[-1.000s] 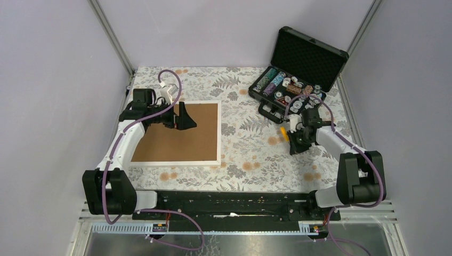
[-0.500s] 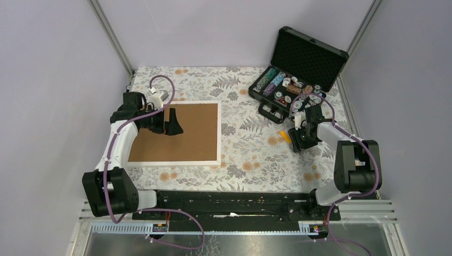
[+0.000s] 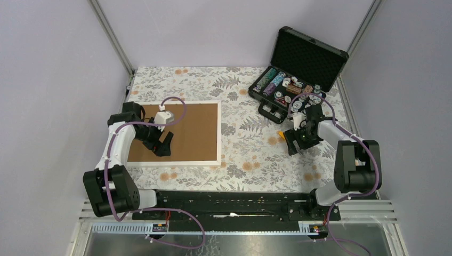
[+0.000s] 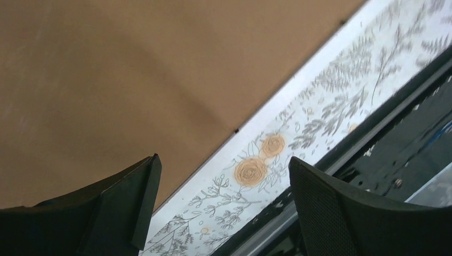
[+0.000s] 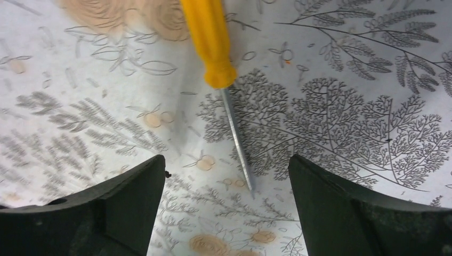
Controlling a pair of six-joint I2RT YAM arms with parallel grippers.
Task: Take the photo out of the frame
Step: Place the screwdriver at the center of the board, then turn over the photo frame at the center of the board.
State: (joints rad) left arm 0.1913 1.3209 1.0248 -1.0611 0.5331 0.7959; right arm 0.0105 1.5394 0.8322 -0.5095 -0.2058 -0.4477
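Frame (image 3: 200, 133) back-up on the desk (image 3: 245, 154): left gripper (image 3: 164, 145), jaws released, should lift the backing (image 4: 133, 80) at its near edge; right gripper (image 5: 226, 165), jaws released, hovers over the screwdriver (image 5: 210, 37).

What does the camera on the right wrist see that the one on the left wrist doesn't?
Only the right wrist view shows a yellow-handled screwdriver. It lies loose on the flowered tablecloth, and its metal tip points between the spread fingers of the right hand. Only the left wrist view shows the frame, lying brown back up with its narrow white border, and the black rail beyond it. Both views show the tablecloth and a hand with its fingers wide apart, holding nothing. The left hand hangs over the frame's edge.
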